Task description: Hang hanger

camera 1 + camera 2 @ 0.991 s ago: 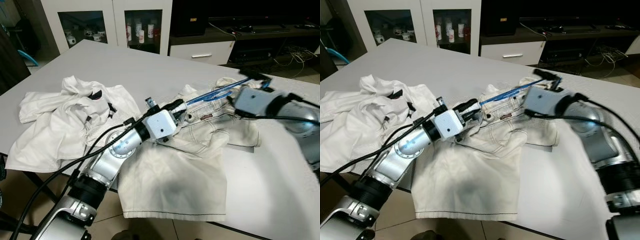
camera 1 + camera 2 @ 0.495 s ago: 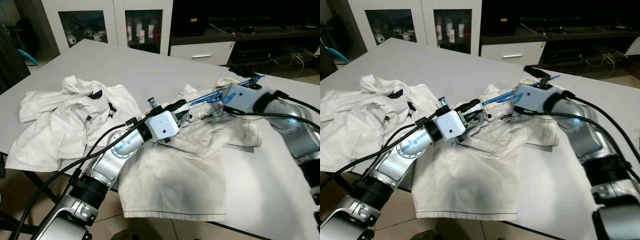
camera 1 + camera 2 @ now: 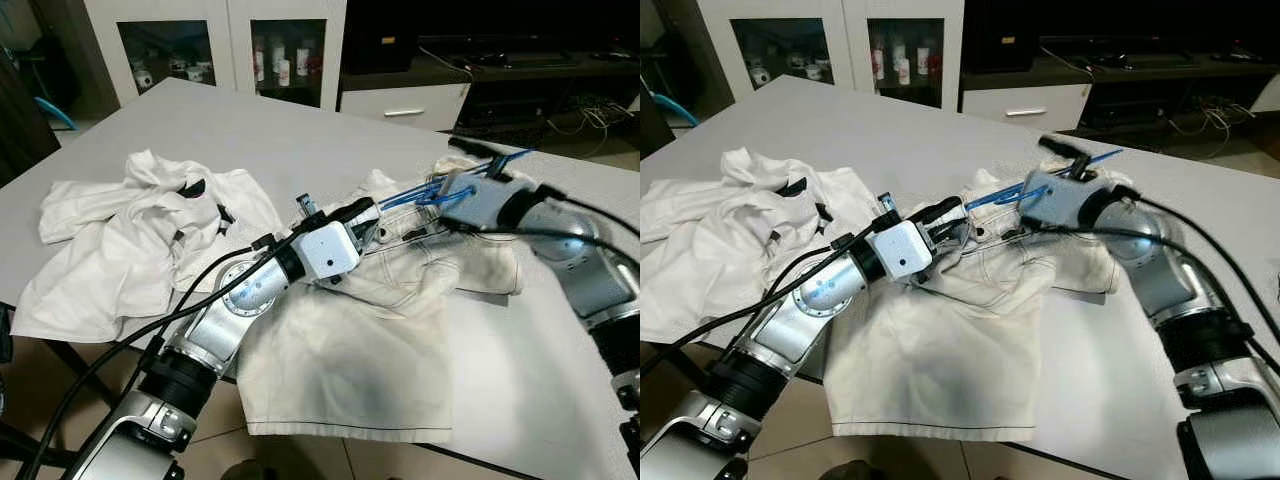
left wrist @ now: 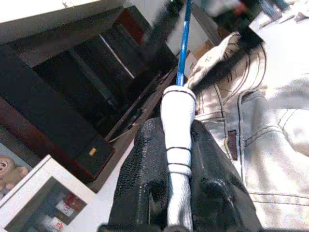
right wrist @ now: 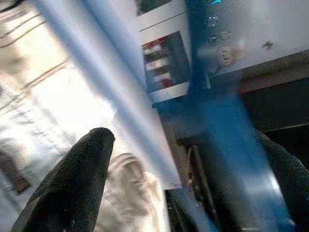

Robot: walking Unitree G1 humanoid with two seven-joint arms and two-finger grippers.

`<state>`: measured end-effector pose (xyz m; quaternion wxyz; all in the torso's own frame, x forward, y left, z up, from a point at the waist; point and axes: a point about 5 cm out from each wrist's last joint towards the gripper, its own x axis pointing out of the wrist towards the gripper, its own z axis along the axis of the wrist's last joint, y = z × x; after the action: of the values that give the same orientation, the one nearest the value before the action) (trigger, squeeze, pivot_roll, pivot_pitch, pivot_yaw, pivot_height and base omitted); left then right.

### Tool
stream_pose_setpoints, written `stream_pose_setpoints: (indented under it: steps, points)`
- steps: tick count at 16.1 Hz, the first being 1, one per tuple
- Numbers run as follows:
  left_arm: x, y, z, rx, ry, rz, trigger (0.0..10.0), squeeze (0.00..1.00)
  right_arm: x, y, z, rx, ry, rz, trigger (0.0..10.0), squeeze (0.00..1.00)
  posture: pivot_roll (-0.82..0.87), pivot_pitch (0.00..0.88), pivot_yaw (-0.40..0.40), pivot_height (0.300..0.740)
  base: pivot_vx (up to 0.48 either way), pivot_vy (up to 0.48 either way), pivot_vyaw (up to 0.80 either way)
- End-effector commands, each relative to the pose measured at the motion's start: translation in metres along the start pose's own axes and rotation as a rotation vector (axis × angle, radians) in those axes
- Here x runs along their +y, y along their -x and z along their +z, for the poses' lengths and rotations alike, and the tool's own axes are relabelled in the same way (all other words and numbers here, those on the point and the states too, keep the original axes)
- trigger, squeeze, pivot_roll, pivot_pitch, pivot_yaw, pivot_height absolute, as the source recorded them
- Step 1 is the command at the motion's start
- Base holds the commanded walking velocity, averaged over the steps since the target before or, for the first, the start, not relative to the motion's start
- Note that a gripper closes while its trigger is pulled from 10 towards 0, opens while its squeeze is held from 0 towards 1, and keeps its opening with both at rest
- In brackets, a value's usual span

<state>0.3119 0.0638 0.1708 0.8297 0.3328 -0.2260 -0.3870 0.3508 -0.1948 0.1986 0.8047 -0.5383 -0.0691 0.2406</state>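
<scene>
White denim shorts (image 3: 350, 340) lie spread on the grey table (image 3: 250, 130). My left gripper (image 3: 368, 222) is shut on the hanger's white handle end; the left wrist view shows the white banded handle pinched between the fingers, with a blue rod rising out of it. That rod belongs to the blue hanger (image 3: 410, 194), which slants up over the shorts toward the right. My right gripper (image 3: 478, 160) is open around the hanger's far part. In the right wrist view its fingers (image 5: 72, 183) stand wide apart with the blurred blue bars (image 5: 217, 121) between them.
A crumpled white shirt (image 3: 140, 240) lies on the table's left side. Behind the table stand a white glass-door cabinet (image 3: 220, 45) and a low white drawer unit (image 3: 405, 100). The shorts' hem hangs out over the table's front edge.
My right gripper has slid left along the hanger toward the shorts, so more of the hanger's far tip now shows beyond it. The left arm and shorts have stayed put.
</scene>
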Motion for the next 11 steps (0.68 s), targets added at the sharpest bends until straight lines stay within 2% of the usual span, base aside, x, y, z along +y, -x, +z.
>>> stream_pose_setpoints:
  steps: [1, 2, 4, 7, 9, 11]
  points:
    - [0.005, -0.003, 0.008, -0.041, -0.033, 0.020, 10.0, 0.00, -0.001, 0.003, -0.004, 0.010, 0.008, 0.002, 10.0, 0.00, 0.06, 0.000, -0.058, 0.723, 0.000, 0.000, 0.00]
    - [0.006, -0.003, 0.008, -0.041, -0.034, 0.023, 10.0, 0.00, -0.006, 0.005, -0.007, 0.024, 0.007, -0.036, 10.0, 0.00, 0.06, 0.000, -0.057, 0.723, 0.000, 0.000, 0.00]
    - [0.005, -0.004, 0.006, -0.028, -0.022, 0.030, 10.0, 0.00, -0.015, 0.009, -0.005, -0.002, -0.088, -0.105, 10.0, 0.00, 0.06, 0.000, -0.058, 0.723, 0.000, 0.000, 0.00]
    - [0.007, -0.002, -0.001, 0.004, 0.050, 0.073, 10.0, 0.00, -0.015, 0.017, -0.004, -0.044, -0.248, -0.180, 10.0, 0.00, 0.05, 0.000, -0.057, 0.723, 0.000, 0.000, 0.00]
    - [0.006, -0.001, -0.004, 0.015, 0.068, 0.076, 10.0, 0.00, -0.013, 0.021, -0.004, -0.072, -0.344, -0.224, 10.0, 0.00, 0.05, 0.000, -0.050, 0.723, 0.000, 0.000, 0.00]
    - [0.007, 0.001, -0.008, 0.031, 0.083, 0.080, 10.0, 0.00, -0.018, 0.030, -0.006, -0.106, -0.459, -0.326, 10.0, 0.00, 0.04, 0.000, -0.044, 0.723, 0.000, 0.000, 0.00]
